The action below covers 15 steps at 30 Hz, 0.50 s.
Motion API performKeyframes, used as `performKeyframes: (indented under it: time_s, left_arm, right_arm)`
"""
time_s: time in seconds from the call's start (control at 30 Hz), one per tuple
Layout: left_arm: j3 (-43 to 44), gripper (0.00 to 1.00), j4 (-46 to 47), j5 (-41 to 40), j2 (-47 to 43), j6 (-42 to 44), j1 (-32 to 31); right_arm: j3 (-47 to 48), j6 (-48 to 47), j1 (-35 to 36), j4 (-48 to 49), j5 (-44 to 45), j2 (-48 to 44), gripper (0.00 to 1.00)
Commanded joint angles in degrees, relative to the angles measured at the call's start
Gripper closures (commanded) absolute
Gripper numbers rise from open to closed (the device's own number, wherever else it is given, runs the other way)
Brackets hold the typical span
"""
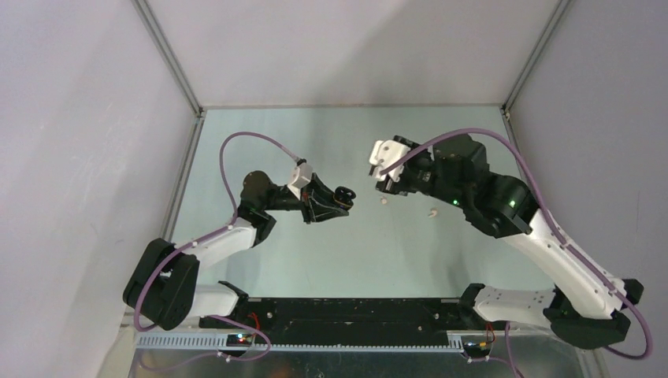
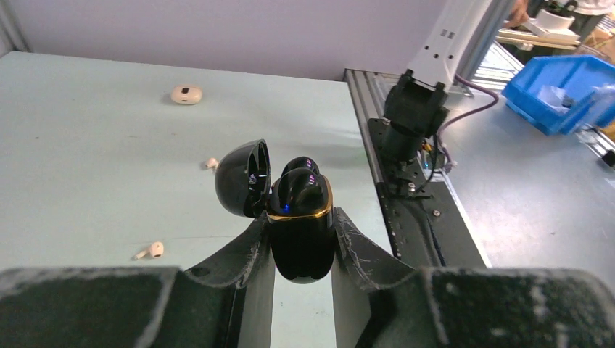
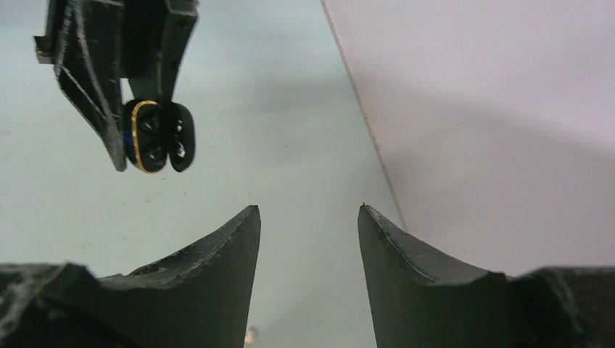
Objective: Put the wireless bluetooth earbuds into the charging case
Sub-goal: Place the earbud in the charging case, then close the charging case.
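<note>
From above, your left tool (image 1: 337,198) is clamped on the black case (image 1: 345,193), held above the surface (image 1: 315,260) near its middle. Your right tool (image 1: 381,175) hangs just across from it, and this view does not show whether it is spread or closed. Two white buds (image 1: 384,201) lie on the surface below the right tool, one just beside the case and the other (image 1: 432,212) further right. In your left wrist view the left tool (image 2: 301,221) pinches the case (image 2: 301,250) upright by its lower body, one finger on each side. The lid (image 2: 243,177) is swung open to the left. Two glossy black buds (image 2: 301,194) appear to be seated above the gold rim, with a small blue light showing. One white bud (image 2: 210,164) lies beyond the lid and another (image 2: 150,251) lies nearer, to the left, both apart from the case. A pale closed pod (image 2: 186,94) sits far back on the surface. In your right wrist view the right tool (image 3: 308,217) is spread wide and grips nothing. The case (image 3: 145,136) hangs at upper left in the left tool (image 3: 149,141), its lid (image 3: 181,138) open. A small pale object at the bottom edge is too cropped to identify.
</note>
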Motion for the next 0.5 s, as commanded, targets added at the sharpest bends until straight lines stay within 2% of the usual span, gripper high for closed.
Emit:
performKeyframes:
  time_s: [0.0, 0.1, 0.17, 0.2, 0.23, 0.27, 0.3, 0.37, 0.4, 0.43, 0.47]
  left_arm:
    - [2.9, 1.0, 2.6, 6.0, -1.7, 1.9, -1.0]
    - [3.5, 1.0, 0.5, 9.0, -1.5, 4.2, -1.9]
    - [4.6, 1.0, -4.5, 11.2, -1.6, 8.3, -2.7]
    - [5.7, 1.0, -10.2, 12.4, -1.7, 10.4, -3.0]
    - [6.3, 1.0, -13.6, 13.0, -1.7, 15.7, -3.5]
    - [8.1, 1.0, -21.8, 14.3, -1.7, 18.6, -3.7]
    - [10.3, 1.0, -26.8, 14.8, -1.6, 25.5, -4.1]
    - [14.6, 1.0, -44.4, 16.1, -1.3, 41.9, -4.6]
    - [16.2, 1.0, -59.5, 16.7, -1.1, 47.7, -4.8]
    - [19.0, 1.0, -65.9, 17.0, -0.6, 59.3, -4.9]
    - [19.8, 1.0, -73.3, 17.6, -0.2, 62.7, -4.9]
  right_arm:
    - [-8.8, 7.4, -6.7, 9.2, -13.5, -2.9, 0.43]
    - [-14.1, 9.0, -8.7, 13.5, -16.2, -3.6, 0.44]
    - [-17.3, 9.4, -8.7, 16.2, -16.9, -3.4, 0.43]
    - [-19.0, 9.8, -8.6, 17.8, -16.8, -3.2, 0.43]
    - [-19.6, 10.1, -8.2, 18.5, -16.8, -2.7, 0.43]
    - [-20.6, 10.4, -8.1, 19.4, -16.6, -2.3, 0.44]
    - [-20.9, 10.6, -7.6, 20.0, -16.1, -1.6, 0.43]
    - [-21.5, 10.9, -6.9, 20.3, -15.6, -0.6, 0.43]
    - [-21.6, 10.9, -6.5, 20.4, -15.3, -0.4, 0.43]
    - [-22.1, 10.9, -6.1, 20.9, -14.9, -0.3, 0.43]
    - [-22.2, 10.9, -6.0, 21.2, -14.9, -0.3, 0.43]
